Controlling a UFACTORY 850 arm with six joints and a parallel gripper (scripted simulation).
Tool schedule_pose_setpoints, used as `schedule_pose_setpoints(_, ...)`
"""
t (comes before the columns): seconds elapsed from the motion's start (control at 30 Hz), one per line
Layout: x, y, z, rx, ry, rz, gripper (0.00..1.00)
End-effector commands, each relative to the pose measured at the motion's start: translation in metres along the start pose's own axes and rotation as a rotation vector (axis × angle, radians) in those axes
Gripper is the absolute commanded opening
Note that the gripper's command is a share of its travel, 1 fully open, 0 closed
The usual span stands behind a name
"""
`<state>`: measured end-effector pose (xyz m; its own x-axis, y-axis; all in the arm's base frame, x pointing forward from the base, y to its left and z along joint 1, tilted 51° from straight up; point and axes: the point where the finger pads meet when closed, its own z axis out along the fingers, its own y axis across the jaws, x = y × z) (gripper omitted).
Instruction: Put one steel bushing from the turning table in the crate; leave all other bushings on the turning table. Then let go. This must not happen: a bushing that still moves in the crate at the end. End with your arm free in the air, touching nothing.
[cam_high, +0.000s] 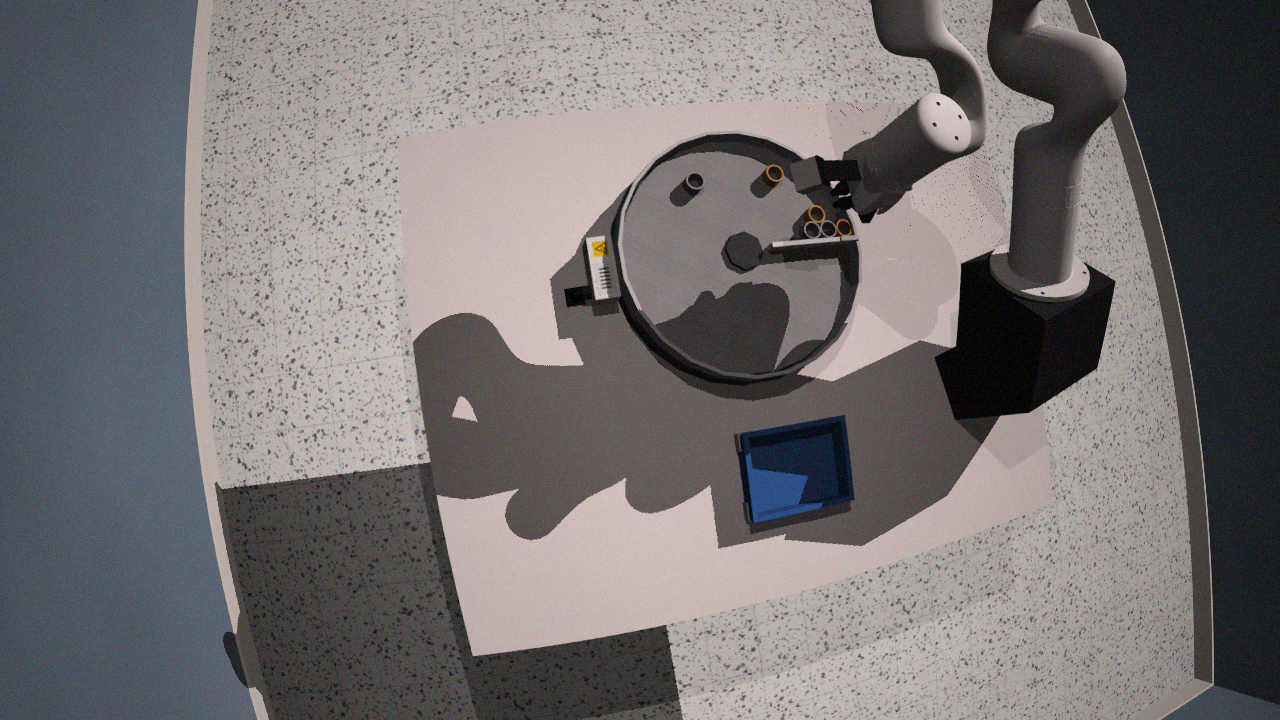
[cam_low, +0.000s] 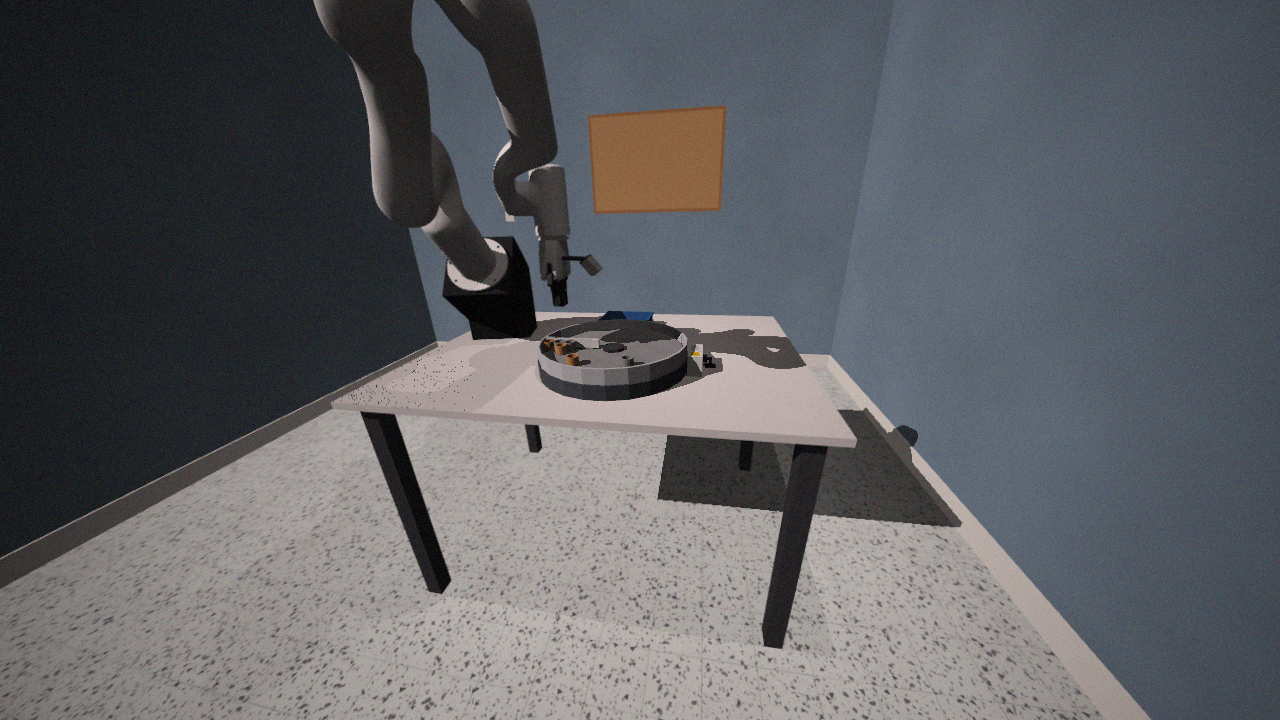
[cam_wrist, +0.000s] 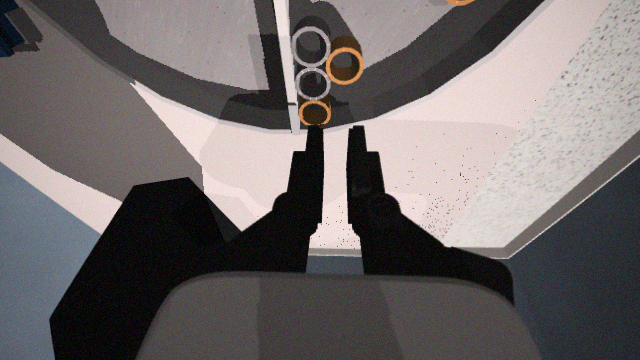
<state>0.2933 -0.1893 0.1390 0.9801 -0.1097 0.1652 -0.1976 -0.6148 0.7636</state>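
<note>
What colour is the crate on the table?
Blue; the crate shows best in the top view.

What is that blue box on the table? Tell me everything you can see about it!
The blue crate is a small open-topped box with four low walls and a flat floor, plain and matte, maybe plastic. It sits flat on the pale table, apart from the turning table and on the side away from the tool. Nothing shows inside it. Shadow covers most of it, and one corner of its floor is lit brighter blue.
</note>
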Motion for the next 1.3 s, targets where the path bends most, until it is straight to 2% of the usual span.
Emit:
schedule_pose_setpoints(0.0,0.0003,-0.0001,-0.0002,0.0,0.001,0.0,0.13)
schedule_pose_setpoints(1.27,0.0003,-0.0001,-0.0002,0.0,0.001,0.0,0.13)
